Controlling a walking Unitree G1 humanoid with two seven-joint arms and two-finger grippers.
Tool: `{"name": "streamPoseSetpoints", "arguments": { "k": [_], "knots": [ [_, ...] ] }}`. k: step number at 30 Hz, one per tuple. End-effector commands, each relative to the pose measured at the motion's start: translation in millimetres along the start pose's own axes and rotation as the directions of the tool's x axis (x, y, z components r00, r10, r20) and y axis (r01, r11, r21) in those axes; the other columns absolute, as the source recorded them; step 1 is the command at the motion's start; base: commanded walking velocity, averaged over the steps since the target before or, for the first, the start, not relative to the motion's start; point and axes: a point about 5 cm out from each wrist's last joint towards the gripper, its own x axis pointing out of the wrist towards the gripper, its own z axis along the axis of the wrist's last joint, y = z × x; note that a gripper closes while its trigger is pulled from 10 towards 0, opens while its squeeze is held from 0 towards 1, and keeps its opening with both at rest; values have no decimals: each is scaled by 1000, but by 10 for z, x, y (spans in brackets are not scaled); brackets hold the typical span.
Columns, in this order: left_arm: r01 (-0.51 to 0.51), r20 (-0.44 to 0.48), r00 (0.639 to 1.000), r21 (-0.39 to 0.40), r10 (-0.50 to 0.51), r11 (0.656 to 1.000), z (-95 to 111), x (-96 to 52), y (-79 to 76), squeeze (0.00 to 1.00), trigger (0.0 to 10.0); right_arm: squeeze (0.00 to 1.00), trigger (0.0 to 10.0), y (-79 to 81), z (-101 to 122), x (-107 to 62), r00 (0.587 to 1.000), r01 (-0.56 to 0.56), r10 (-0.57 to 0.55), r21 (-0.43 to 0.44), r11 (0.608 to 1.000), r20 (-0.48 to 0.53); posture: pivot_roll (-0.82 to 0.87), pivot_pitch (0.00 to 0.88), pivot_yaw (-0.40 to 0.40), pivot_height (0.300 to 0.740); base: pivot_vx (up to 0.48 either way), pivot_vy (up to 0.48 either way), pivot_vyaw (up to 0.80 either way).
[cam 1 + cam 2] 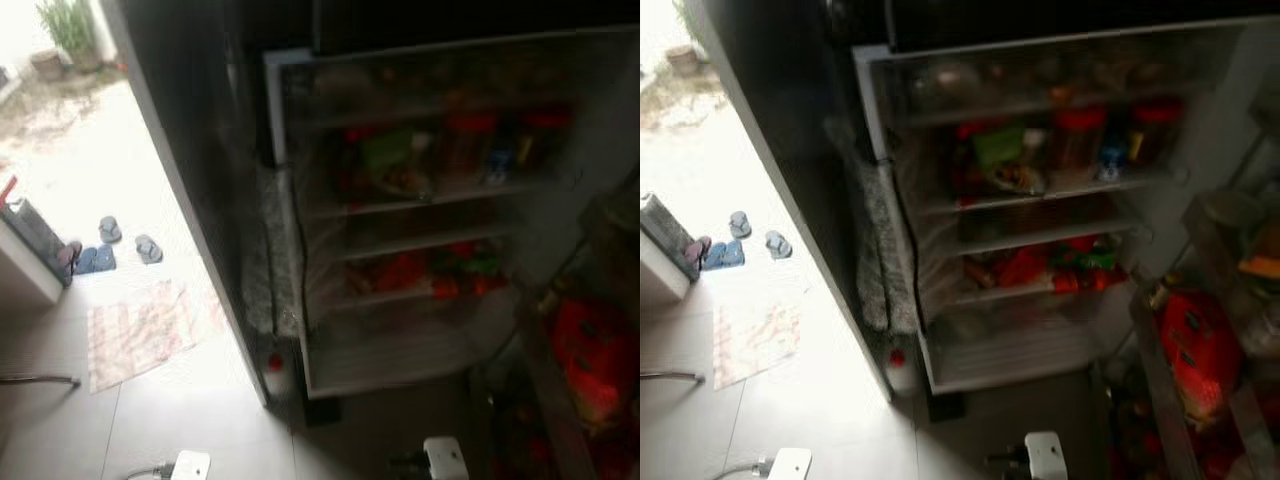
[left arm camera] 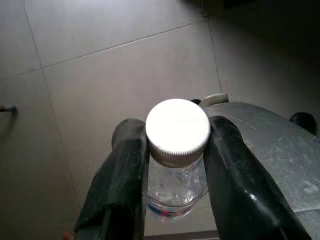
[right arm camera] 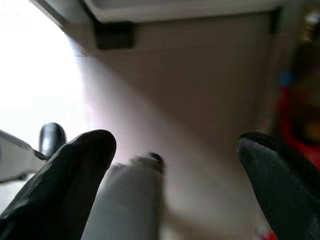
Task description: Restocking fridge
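Our left claw (image 2: 175, 165) grips one bottle (image 2: 176, 150) by the neck under its white cap, carried low over the floor (image 2: 100, 75), likely for stocking. Our right claw (image 3: 175, 185) gapes wide, empty. Ahead the fridge (image 1: 940, 380) stands open; we count three crowded shelves. Beyond, six slippers (image 1: 110, 245).

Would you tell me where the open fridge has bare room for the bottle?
The bottom shelf, below the red and green packages, looks bare. The middle shelf and door rack are crowded. The left gripper holds the bottle.
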Motion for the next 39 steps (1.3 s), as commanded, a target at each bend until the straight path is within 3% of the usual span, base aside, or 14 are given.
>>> {"name": "streamPoseSetpoints", "arguments": {
  "k": [1, 27, 39],
  "knots": [
    [-21, -17, 1000, 5, 21, 1000, -57, -9, 86, 0, 10000, 0, 10000, 53, 46, 15, 1000, -10, 10, -3, 1000, 10, -15, 0, 29, 740, 0, 0, 0],
    [-22, -22, 1000, 11, 22, 1000, -67, -10, 91, 0, 10000, 0, 10000, 66, 40, 15, 1000, -13, 13, -3, 1000, 7, -13, 0, 29, 740, 0, -18, 0],
    [-25, -22, 999, 9, 25, 1000, -71, -11, 90, 0, 10000, 0, 10000, 60, 39, 15, 1000, -6, 6, -6, 1000, 6, -12, 0, 29, 740, 0, -249, 0]
  ]
}}
